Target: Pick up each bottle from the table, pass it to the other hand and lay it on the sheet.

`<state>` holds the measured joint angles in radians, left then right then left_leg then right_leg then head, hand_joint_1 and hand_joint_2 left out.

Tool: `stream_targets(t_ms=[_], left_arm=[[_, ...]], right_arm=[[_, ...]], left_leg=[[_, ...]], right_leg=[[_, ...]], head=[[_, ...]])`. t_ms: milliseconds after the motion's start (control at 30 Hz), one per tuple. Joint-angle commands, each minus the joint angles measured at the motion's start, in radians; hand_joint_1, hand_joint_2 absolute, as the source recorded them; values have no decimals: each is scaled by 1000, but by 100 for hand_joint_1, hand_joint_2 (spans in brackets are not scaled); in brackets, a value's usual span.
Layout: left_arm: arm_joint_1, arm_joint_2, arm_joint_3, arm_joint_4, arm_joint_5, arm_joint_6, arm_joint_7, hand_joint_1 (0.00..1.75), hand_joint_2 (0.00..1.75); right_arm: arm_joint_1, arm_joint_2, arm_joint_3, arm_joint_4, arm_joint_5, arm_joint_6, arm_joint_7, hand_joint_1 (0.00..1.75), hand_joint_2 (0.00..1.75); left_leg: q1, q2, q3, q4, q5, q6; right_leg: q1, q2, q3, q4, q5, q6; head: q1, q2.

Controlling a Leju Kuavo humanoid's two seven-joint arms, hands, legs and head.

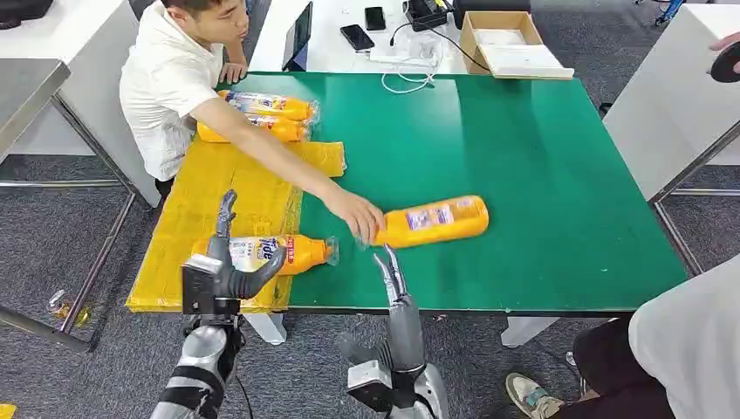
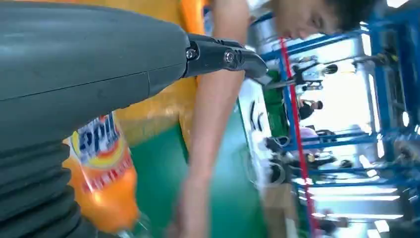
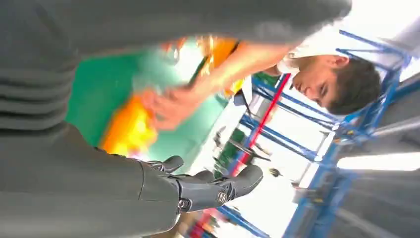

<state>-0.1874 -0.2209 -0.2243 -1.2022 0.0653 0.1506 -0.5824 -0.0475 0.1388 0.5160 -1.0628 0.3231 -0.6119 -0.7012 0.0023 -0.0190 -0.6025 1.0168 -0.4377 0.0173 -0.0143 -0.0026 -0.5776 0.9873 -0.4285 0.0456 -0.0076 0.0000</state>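
The left robot hand (image 1: 229, 266) sits at the near edge of the desk (image 1: 541, 166), open just in front of an orange Tide detergent bottle (image 1: 277, 252). That bottle lies on its side where the yellow sheet (image 1: 209, 201) meets the green desk surface, cap pointing toward the desk's middle. In the left wrist view the same label (image 2: 96, 144) shows just beside the hand's ribbed cover, with one dark finger (image 2: 223, 55) stretched out above it.

The right robot hand (image 1: 393, 278) is released: its fingers point straight out over the near desk edge and hold nothing. Just beyond its fingertips a second orange detergent bottle (image 1: 432, 220) lies on its side on the bare green surface, well apart from the sheet. A person's hand (image 1: 356, 214) touches the cap end of this bottle, the arm reaching across from the far left of the desk. The right wrist view shows that hand and the bottle only as a blur.

Two more orange bottles (image 1: 266, 116) lie side by side at the far end of the yellow sheet, near the seated person (image 1: 170, 83). Behind the desk stands an open cardboard box (image 1: 509, 44), with phones (image 1: 358, 37) and a white cable (image 1: 406, 78) nearby.
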Motion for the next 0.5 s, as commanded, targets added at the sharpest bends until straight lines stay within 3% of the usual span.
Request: stream_targets(t_ms=[33,167,233,333,500], left_arm=[[178,50,-56,-353,87,29,17,0,175],[221,52,-45,-486,78,54,3,0,175],[231,56,-45,-505,75,60,6,0,175],[224,60,-44,-488,78,61,20,0,175],[220,59,-45,-478,79,62,20,0,175]], right_arm=[[-42,-20,-509,117,575,-86,54,0,175],[-128,-40,-608,198,806,-86,169,0,175],[-166,-59,-607,255,829,-86,191,0,175],[-271,-109,-572,427,875,-86,303,0,175],[-286,-120,-563,444,864,-86,303,0,175]], left_leg=[[-1,2,2,-1,0,0],[-1,3,1,0,-1,0],[-1,6,3,-1,-2,-1],[0,7,6,-1,-2,-2],[0,4,3,0,0,-1]], right_leg=[[0,1,1,-1,0,-1],[-1,3,1,0,0,-1],[-1,4,2,-1,1,-1],[1,5,5,-2,1,-3],[0,3,2,-1,1,0]], head=[[0,0],[0,0],[0,0],[0,0],[0,0]])
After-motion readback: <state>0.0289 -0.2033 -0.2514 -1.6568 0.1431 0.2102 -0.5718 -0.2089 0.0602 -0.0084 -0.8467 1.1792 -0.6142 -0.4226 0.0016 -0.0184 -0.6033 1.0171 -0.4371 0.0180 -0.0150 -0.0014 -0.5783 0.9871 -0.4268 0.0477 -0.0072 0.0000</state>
